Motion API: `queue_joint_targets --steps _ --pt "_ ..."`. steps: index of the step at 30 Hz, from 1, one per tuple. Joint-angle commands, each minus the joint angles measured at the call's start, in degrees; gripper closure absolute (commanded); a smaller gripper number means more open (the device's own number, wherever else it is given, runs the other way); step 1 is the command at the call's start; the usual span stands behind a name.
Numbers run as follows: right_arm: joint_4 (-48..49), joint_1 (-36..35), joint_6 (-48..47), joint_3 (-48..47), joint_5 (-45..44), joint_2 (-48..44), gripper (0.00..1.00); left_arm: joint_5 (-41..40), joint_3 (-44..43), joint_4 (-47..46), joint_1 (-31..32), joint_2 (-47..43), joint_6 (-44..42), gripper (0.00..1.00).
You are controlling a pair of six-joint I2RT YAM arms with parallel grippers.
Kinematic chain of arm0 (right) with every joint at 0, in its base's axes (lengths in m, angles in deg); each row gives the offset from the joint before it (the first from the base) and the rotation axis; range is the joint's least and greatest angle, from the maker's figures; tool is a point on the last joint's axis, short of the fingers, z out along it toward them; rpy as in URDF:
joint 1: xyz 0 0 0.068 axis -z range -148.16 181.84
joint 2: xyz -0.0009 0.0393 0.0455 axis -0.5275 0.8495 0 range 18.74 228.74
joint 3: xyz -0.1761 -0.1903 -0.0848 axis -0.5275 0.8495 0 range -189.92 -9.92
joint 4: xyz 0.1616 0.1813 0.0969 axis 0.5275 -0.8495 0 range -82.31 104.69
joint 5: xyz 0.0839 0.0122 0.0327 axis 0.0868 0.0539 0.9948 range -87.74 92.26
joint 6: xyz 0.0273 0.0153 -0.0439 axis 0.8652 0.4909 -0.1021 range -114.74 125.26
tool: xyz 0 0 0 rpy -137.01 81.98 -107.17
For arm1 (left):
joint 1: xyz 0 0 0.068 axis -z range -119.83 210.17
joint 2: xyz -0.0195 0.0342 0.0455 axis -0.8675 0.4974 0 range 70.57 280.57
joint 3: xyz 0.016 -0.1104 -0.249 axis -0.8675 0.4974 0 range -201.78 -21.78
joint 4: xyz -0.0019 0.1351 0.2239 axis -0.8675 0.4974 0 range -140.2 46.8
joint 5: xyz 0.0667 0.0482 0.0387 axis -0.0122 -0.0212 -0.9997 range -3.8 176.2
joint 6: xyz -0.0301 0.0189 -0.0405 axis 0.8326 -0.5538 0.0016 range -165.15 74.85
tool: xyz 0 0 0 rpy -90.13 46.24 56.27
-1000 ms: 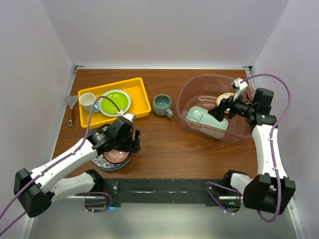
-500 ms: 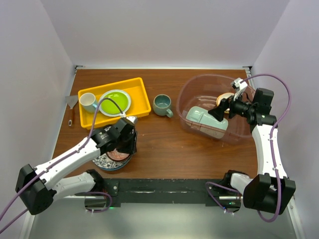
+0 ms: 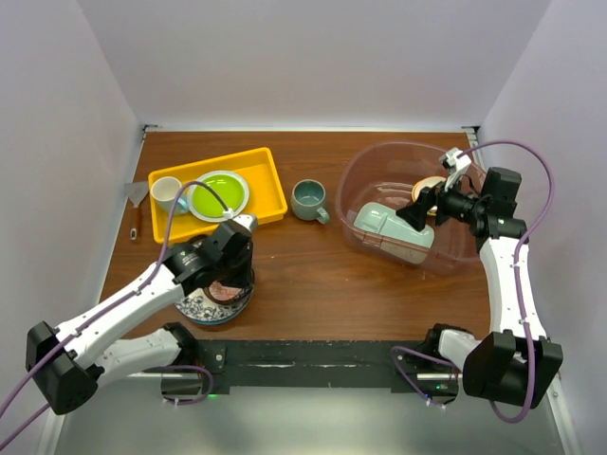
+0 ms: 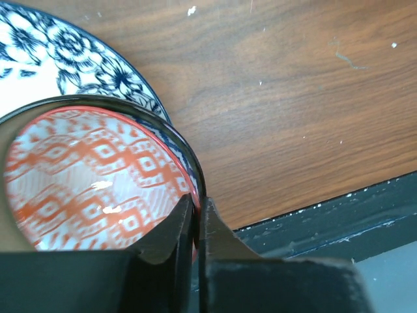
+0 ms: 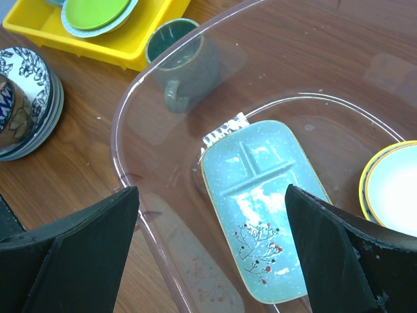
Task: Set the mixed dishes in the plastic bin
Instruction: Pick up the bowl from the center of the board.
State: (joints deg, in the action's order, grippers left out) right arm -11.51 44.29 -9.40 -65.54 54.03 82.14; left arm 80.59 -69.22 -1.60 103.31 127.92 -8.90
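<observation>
Left jaws: clenched on rim of red-and-white patterned bowl (image 4: pixel 91 176), sitting in dark-rimmed bowl on blue-floral plate (image 4: pixel 78 59) on wooden surface (image 3: pixel 322 275) | Right jaws: spread wide, holding nothing, over clear pink-tinted plastic bin (image 3: pixel 349 194) | Bin holds mint-green divided tray (image 5: pixel 260 208)

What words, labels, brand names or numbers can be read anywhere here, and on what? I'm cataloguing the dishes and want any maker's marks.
None: no word, number or brand mark can be read in any view.
red-patterned bowl: an orange-red geometric pattern only, no lettering.
blue-patterned plate: flowers only.
mint-green divided tray: a drawn sprig with red dots, no text.
plastic bin: no label shows.
</observation>
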Motion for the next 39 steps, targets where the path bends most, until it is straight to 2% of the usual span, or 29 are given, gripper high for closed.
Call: queue_joint_targets --steps 1,6,13,22,24,31,39 --pt "0.0 0.1 -1.0 -2.4 -0.2 -0.2 0.02 -2.5 -4.0 0.0 -0.2 -0.8 -1.2 1.0" --pt "0.0 0.1 -1.0 -2.4 -0.1 0.0 0.02 -7.9 -10.5 4.0 -0.2 -1.6 -4.3 1.0" --pt "-0.1 0.1 -1.1 -2.4 0.1 -0.1 0.02 -8.9 -14.9 4.1 -0.2 -3.0 -11.9 1.0" --pt "0.0 0.2 -1.3 -2.3 0.0 0.3 0.02 1.6 -15.0 -3.3 -0.2 -7.0 -20.1 1.0" --pt "-0.1 0.2 -1.5 -2.2 0.0 0.3 0.02 5.9 -14.7 -6.2 -0.1 -8.0 -21.0 1.0" --pt "0.0 0.1 -2.0 -2.0 1.1 0.4 0.02 18.9 -10.4 -17.1 -0.1 -11.0 -21.8 1.0" --pt "-3.6 0.1 -6.7 -2.4 7.7 1.5 0.02 27.7 -6.0 -31.3 0.0 -10.3 -21.0 1.0"
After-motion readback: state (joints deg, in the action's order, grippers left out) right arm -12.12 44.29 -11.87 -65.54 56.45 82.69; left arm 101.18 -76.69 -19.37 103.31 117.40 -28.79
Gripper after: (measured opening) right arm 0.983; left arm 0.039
